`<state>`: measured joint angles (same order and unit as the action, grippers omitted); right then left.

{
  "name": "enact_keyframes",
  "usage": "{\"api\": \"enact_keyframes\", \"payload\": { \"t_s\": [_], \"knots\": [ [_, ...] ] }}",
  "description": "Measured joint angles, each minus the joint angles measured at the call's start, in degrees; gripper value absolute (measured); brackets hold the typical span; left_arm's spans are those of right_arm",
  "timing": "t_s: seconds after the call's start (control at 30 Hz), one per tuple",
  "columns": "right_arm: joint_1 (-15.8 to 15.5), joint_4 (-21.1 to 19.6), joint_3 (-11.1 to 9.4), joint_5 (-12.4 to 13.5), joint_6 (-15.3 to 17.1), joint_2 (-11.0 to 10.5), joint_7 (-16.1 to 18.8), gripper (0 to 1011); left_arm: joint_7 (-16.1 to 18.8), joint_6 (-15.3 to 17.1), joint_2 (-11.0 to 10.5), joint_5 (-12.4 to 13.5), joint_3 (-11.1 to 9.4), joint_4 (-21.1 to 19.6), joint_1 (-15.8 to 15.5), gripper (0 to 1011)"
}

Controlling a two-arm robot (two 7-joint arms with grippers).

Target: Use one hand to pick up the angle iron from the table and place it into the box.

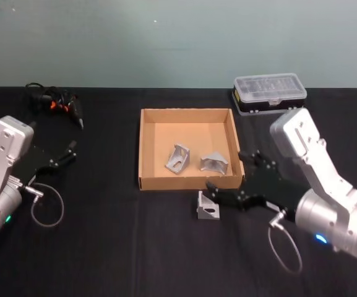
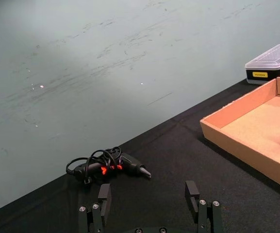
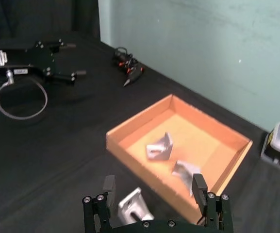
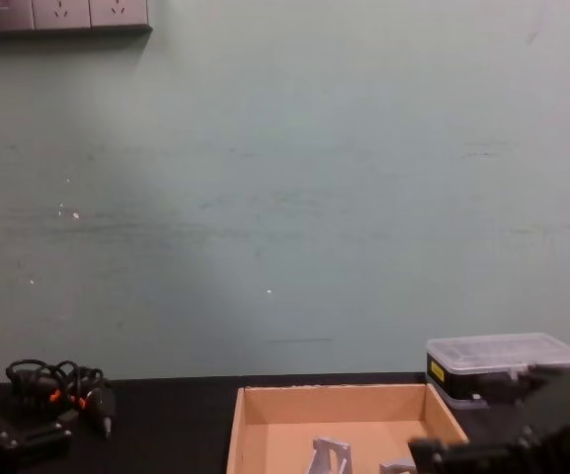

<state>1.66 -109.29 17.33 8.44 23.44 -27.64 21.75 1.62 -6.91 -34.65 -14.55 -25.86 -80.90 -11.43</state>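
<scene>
The left arm (image 1: 5,162) and right arm (image 1: 317,179) are cased in boxy silver-grey shells, and black claw-like jaws are fitted, studded with silver screws (image 3: 97,197). A thin grey cable loop (image 1: 62,209) is hung at each wrist. A green light (image 1: 8,218) is lit on the left, a blue light (image 1: 319,237) on the right.

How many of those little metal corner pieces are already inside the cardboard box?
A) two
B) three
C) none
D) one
A: the box holds a left angle iron and a right angle iron, while a third angle iron sits on the table just outside its near wall.
</scene>
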Motion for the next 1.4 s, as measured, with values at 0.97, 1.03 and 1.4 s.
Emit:
{"api": "enact_keyframes", "payload": {
  "t_s": [0.97, 1.03, 1.4],
  "knots": [
    [3.22, 8.01, 4.47, 2.32, 10.24, 6.04, -2.24, 1003, 0.0, 0.0, 0.0, 0.0, 0.0, 0.0, 0.0, 1000],
    [3.68, 8.68, 4.79, 2.01, 10.46, 6.35, -2.26, 1003, 0.0, 0.0, 0.0, 0.0, 0.0, 0.0, 0.0, 1000],
    [5.17, 10.45, 5.23, 1.49, 11.33, 7.93, -2.23, 1003, 0.0, 0.0, 0.0, 0.0, 0.0, 0.0, 0.0, 1000]
  ]
}}
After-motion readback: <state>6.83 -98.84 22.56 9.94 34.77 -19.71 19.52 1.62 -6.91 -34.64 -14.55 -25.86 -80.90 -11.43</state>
